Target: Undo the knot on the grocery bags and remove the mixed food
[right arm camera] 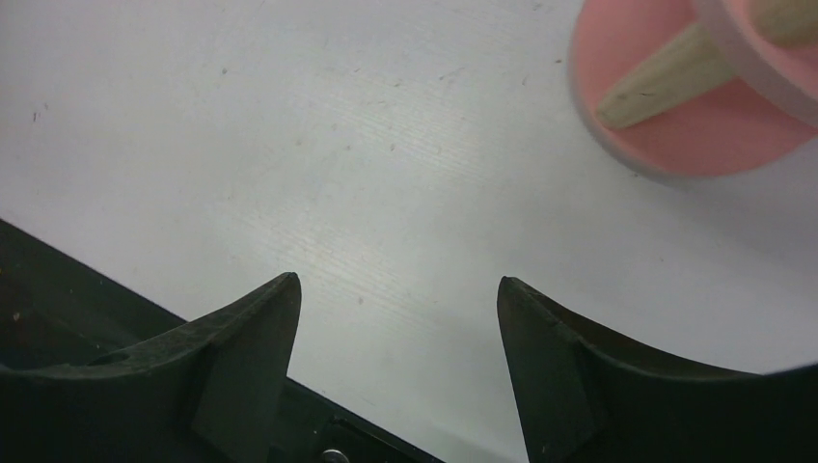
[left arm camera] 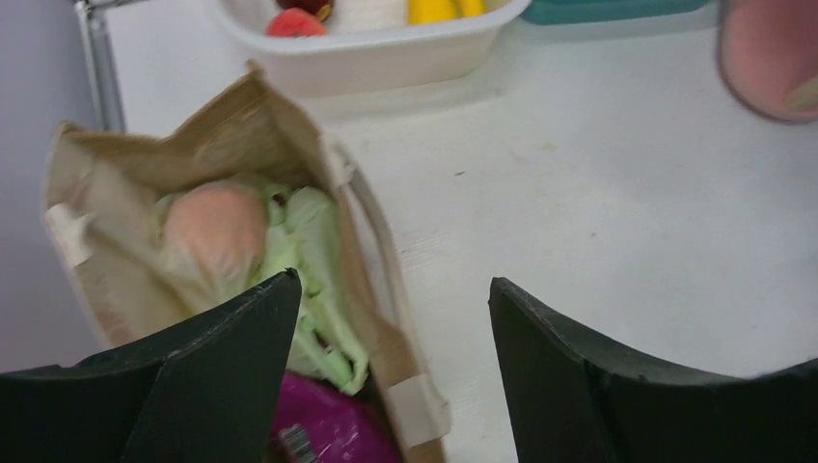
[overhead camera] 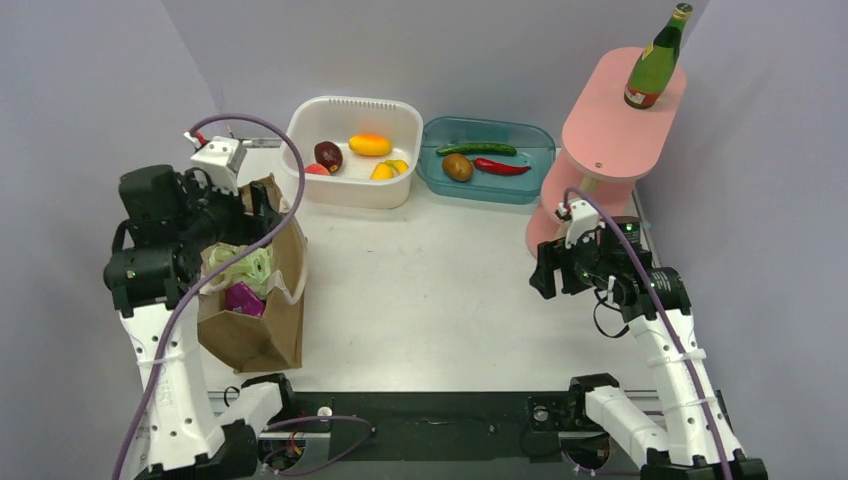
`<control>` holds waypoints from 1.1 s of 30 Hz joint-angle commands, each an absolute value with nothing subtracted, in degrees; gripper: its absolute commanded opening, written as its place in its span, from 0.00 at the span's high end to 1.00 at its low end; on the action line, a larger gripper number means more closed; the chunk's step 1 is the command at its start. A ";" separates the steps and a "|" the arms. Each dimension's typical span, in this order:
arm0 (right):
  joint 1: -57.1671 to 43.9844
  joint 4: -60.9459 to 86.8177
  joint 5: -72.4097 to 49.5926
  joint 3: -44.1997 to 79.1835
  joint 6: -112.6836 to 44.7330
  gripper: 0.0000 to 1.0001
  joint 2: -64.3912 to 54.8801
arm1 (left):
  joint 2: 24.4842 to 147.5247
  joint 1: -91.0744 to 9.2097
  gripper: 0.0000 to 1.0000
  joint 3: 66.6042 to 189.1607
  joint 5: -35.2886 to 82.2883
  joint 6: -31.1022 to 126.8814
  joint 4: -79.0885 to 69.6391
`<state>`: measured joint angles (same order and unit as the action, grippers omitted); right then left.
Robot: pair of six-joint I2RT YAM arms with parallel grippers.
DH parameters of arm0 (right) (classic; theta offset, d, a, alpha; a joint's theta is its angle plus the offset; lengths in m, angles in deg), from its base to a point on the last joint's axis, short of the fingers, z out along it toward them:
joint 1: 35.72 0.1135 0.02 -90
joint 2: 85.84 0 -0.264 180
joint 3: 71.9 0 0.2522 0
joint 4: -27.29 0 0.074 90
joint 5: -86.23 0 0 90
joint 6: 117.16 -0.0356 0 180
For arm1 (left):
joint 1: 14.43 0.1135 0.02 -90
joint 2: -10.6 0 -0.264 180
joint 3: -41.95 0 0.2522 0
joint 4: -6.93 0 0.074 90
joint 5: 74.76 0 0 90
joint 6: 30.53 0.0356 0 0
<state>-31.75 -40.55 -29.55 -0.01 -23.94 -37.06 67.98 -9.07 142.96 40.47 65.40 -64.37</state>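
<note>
White table (overhead camera: 440, 290) and grey walls (overhead camera: 90, 90) are filling the top view. We are seeing the bag (overhead camera: 265, 335) standing open by the left edge, with cabbage (overhead camera: 245, 268) and a purple packet (overhead camera: 244, 298) inside. Our left gripper (overhead camera: 262, 208) is hovering over its mouth, and the right gripper (overhead camera: 545, 272) is hanging above the table's right side, beside the stand (overhead camera: 610, 125) that is carrying the bottle (overhead camera: 657, 62) at the far right corner. Fruit (overhead camera: 370, 145) is lying in the tub (overhead camera: 350, 192) and vegetables (overhead camera: 500, 166) in the tray (overhead camera: 485, 188) along the far edge.

From the left wrist we are looking down between spread jaws that are gripping nothing, into the bag: cabbage, packet and a blurred peach ball (left arm camera: 214, 227) are sitting together.

From the right wrist we are seeing jaws standing wide and empty over the table, near the stand's base.
</note>
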 commanded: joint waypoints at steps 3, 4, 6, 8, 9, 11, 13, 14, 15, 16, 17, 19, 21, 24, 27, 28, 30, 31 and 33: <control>-17.31 -42.51 -22.36 5.92 -19.76 0.30 -32.99 | 80.25 11.28 0.30 159.68 42.35 88.47 -90.53; -16.32 -42.31 -22.25 5.97 -19.55 0.30 -32.24 | 81.24 12.62 0.30 160.94 42.45 91.75 -92.23; -14.31 -41.09 -22.79 5.67 -19.66 0.30 -31.40 | 82.48 14.66 0.30 158.82 41.76 95.27 -94.28; -12.93 -39.60 -23.38 5.18 -19.71 0.31 -30.48 | 81.43 15.01 0.31 153.46 40.64 98.28 -93.85; -12.16 -38.95 -23.55 5.08 -19.61 0.31 -30.08 | 80.07 15.01 0.31 149.01 40.02 98.65 -91.47; -11.45 -38.59 -23.75 5.31 -19.23 0.31 -29.07 | 78.44 14.62 0.31 143.03 38.16 99.16 -87.97; -11.12 -38.50 -24.50 5.84 -18.95 0.31 -28.17 | 77.60 14.50 0.31 137.52 37.31 98.24 -84.54; -10.94 -38.35 -24.86 5.97 -19.04 0.32 -27.76 | 76.81 14.27 0.31 135.47 37.24 97.88 -81.60; -10.85 -38.16 -25.72 6.14 -19.28 0.33 -27.57 | 76.22 13.94 0.31 130.67 37.18 97.53 -79.86; -10.63 -37.69 -26.50 6.17 -19.87 0.33 -27.30 | 74.97 12.52 0.30 128.08 36.87 97.00 -76.28; -10.43 -37.44 -26.83 6.01 -20.42 0.34 -27.17 | 74.47 11.31 0.30 123.44 36.30 96.43 -74.60; -9.88 -36.80 -27.37 5.82 -20.89 0.34 -26.78 | 73.05 6.68 0.29 117.19 33.05 94.40 -68.65; -9.58 -36.53 -27.56 5.53 -20.95 0.35 -26.47 | 72.03 3.74 0.29 112.51 31.59 92.67 -64.07; -9.48 -36.35 -27.83 5.09 -20.69 0.36 -26.34 | 71.77 1.60 0.33 108.92 31.17 90.48 -59.05; -9.39 -35.64 -28.03 4.74 -20.70 0.37 -26.58 | 71.07 1.52 0.54 110.22 33.27 88.22 -58.86; -9.41 -35.31 -27.98 4.53 -20.81 0.38 -26.72 | 70.23 1.50 0.62 111.86 33.57 87.73 -59.30; -9.44 -34.54 -28.12 4.24 -21.18 0.39 -27.11 | 68.66 1.51 0.92 115.10 34.13 85.86 -60.36; -9.44 -34.19 -28.25 4.21 -21.25 0.39 -27.36 | 67.72 1.48 1.00 116.35 33.78 84.50 -60.88; -9.44 -33.71 -28.37 4.15 -21.25 0.40 -27.66 | 66.76 1.56 1.00 120.42 33.30 82.89 -61.79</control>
